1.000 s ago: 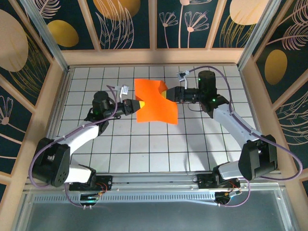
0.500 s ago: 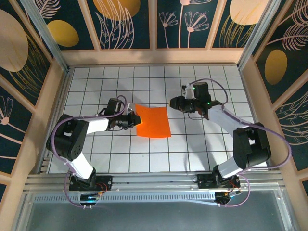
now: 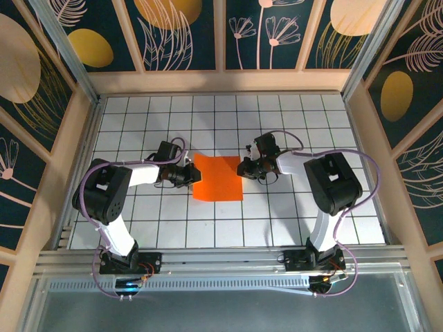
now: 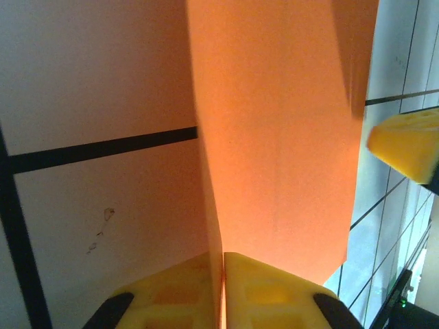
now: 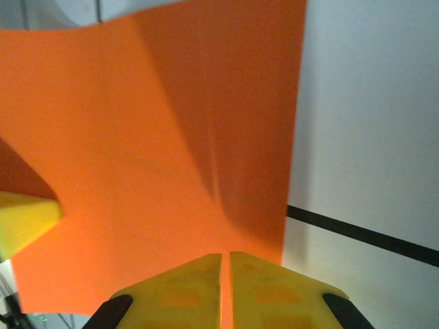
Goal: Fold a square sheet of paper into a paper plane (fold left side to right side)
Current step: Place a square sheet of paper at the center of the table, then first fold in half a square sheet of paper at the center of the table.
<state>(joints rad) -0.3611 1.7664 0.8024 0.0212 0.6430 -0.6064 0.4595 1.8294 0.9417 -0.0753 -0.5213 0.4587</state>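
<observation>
The square sheet of paper [image 3: 218, 178] is bright orange and lies spread near the middle of the white grid table [image 3: 277, 221]. My left gripper [image 3: 188, 174] is at its left edge. In the left wrist view the yellow fingers [image 4: 267, 291] are shut on the paper's edge [image 4: 274, 137]. My right gripper [image 3: 243, 168] is at the sheet's right edge. In the right wrist view its jaws are shut on the orange paper [image 5: 151, 137], which buckles slightly ahead of them. A paper plane is out of view.
Wooden frame rails [image 3: 221, 81] and patterned walls enclose the table on three sides. Both arm bases [image 3: 128, 263] [image 3: 311, 259] are bolted at the near edge. The opposite gripper's yellow finger shows in each wrist view [image 4: 408, 144] [image 5: 24, 219].
The sheet came down from a raised, curled hold to lie low over the table. Both arms lowered with it, then the right arm drew in toward it, and the right gripper closed on its right edge.
</observation>
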